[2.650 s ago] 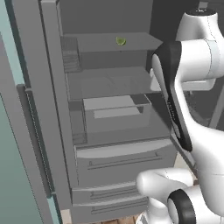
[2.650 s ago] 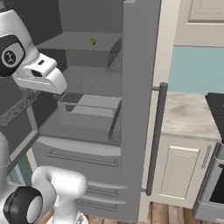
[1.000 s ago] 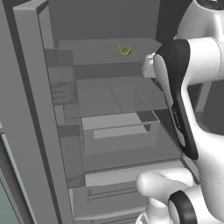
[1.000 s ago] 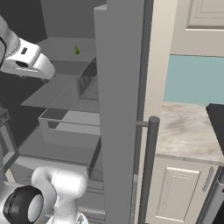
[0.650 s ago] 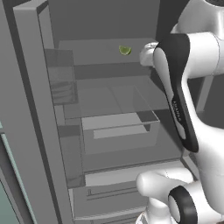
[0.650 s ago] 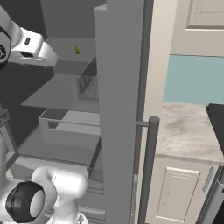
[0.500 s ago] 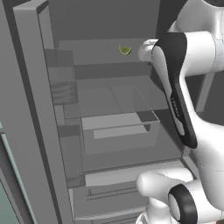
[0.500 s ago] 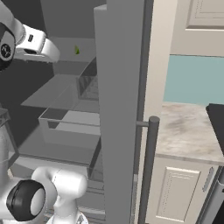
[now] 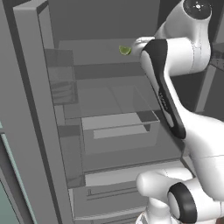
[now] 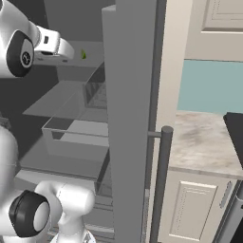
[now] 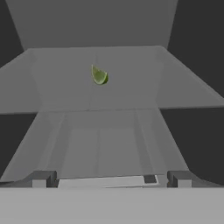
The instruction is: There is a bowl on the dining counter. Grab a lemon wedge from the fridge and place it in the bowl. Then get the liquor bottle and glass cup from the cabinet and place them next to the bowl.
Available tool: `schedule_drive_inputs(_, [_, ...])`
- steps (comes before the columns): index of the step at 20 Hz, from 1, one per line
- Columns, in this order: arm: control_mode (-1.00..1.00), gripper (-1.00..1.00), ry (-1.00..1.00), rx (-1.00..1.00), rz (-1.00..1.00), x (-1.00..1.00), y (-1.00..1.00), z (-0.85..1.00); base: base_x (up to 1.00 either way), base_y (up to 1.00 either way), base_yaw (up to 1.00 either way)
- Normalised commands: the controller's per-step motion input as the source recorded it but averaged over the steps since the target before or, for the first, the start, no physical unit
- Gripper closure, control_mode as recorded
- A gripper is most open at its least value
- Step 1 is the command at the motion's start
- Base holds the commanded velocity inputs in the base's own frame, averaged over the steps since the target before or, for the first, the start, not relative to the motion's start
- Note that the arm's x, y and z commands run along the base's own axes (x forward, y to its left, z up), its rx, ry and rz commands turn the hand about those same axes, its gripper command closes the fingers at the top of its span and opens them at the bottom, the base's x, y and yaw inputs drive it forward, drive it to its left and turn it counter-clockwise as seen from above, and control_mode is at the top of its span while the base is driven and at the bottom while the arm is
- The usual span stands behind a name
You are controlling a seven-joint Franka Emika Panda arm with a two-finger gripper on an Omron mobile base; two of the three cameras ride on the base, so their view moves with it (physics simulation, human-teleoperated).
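Observation:
The fridge [image 9: 30, 113] stands open in front of me, its grey door [image 10: 128, 109] swung out on the right. A small green-yellow lemon wedge [image 9: 125, 50] lies alone on the top shelf [image 11: 65, 87], toward its back. My gripper [image 11: 111, 178] is open at shelf height, pointing straight in, with the lemon wedge [image 11: 99, 75] ahead of it and well beyond the fingertips [image 11: 41, 178]. Nothing is between the fingers. From the right, the hand [image 10: 59, 46] sits just left of the wedge [image 10: 83, 55]. The bowl, liquor bottle and glass cup are out of view.
Below the top shelf are a glass shelf and a clear bin [image 9: 118, 131], then drawers [image 9: 118, 192]. Door racks [image 9: 61, 87] line the left door. Right of the fridge are a marbled wall counter [image 10: 204, 142], cream cabinets [image 10: 194, 209] and a dark stove edge [image 10: 235, 128].
The base drove closer to the open fridge, then stopped. Since then the arm has lifted and reached in, bringing the hand up beside the top shelf and nearer the lemon wedge.

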Motion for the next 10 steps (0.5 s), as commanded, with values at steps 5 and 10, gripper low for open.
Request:
schedule_drive_inputs(5, [-1.00,-1.00,0.00,0.00,0.00,0.77,0.00,-0.12,0.00,0.00,0.00])
schedule_drive_inputs(10, [-1.00,-1.00,0.03,0.00,0.00,0.75,0.05,-0.05,0.00,0.00,0.00])
